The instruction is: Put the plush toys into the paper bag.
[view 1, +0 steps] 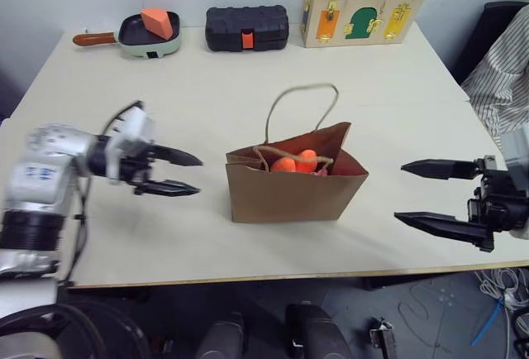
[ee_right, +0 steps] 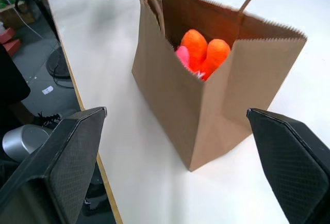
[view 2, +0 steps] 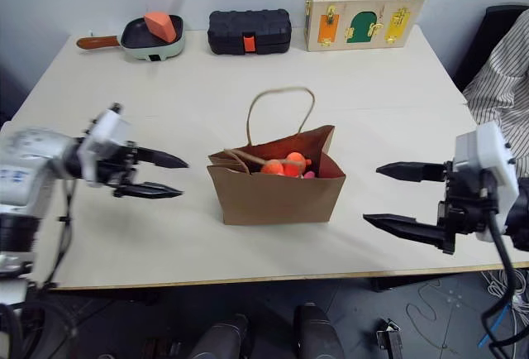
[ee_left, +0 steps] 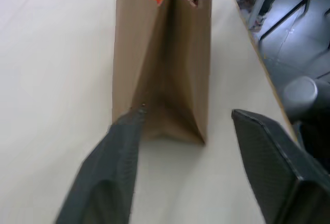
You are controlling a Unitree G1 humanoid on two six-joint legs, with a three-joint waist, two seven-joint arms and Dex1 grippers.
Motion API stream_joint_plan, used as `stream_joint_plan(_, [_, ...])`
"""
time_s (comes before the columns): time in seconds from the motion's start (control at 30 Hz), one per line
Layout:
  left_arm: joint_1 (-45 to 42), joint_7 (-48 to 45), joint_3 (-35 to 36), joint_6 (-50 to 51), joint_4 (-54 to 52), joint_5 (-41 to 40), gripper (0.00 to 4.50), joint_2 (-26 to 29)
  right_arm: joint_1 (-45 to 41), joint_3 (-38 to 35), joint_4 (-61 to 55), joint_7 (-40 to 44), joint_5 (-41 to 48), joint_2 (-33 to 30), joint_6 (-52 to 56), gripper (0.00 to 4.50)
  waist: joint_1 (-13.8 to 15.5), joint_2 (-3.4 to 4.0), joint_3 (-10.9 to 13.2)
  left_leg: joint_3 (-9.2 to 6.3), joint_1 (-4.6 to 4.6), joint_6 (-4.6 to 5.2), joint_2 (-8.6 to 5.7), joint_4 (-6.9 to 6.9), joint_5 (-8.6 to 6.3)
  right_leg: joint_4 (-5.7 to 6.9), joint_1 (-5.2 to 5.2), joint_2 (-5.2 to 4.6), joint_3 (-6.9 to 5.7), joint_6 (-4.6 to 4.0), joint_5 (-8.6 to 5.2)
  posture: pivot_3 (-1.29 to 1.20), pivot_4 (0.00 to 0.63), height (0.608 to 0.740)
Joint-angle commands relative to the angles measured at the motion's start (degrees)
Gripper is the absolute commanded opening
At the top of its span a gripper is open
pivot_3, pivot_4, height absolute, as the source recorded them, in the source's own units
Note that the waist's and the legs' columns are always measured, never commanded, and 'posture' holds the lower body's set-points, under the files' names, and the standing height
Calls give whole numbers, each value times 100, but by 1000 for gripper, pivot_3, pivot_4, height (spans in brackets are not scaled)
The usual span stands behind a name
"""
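The brown paper bag (view 1: 285, 189) stands upright near the table's front edge, one cord handle raised, the other drooping over its mouth. Inside it lie the orange plush toy (ee_right: 205, 53) and, beside it, a bit of the pink plush toy (ee_right: 182, 57); the orange plush toy (view 1: 295, 163) peeks over the rim in the eye view. My left gripper (view 1: 197, 174) hovers left of the bag, open and empty, pointing at its side. My right gripper (view 1: 401, 193) is right of the bag, open wide and empty.
Along the table's far edge are a green pan (view 1: 149, 40) holding an orange wedge block (view 1: 157, 21), a black case (view 1: 246, 28) and a wooden latch box (view 1: 362, 11). A striped cloth (view 1: 500, 74) hangs at the right.
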Motion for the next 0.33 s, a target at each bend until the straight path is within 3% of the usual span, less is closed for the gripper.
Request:
stream_joint_plan(0.03, [820, -10, 1298, 1029, -729, -647, 4424, 750, -542, 161, 681, 496, -86, -319, -258, 4500, -12, 7, 4, 2, 1, 1, 0, -2, -1, -1, 0, 0, 2, 0, 0, 0, 150, 740])
stream_joint_plan(0.2, [1670, 152, 2744, 1929, -1139, -1200, 4487, 1095, -1454, 654, 1791, 1098, -312, -603, -501, 4500, 32, 22, 14, 0, 0, 2, 2, -3, -1, -10, 6, -1, -4, -5, 2, 0, 150, 740])
stream_joint_plan(0.33, [1796, 457, 2969, 1706, -1337, -1166, 4487, 940, -1950, 1020, 2384, 1473, -593, -673, -706, 4500, 49, 23, 15, 1, 0, 5, 1, -3, -2, -19, 9, -4, -5, -6, 2, 0, 150, 740])
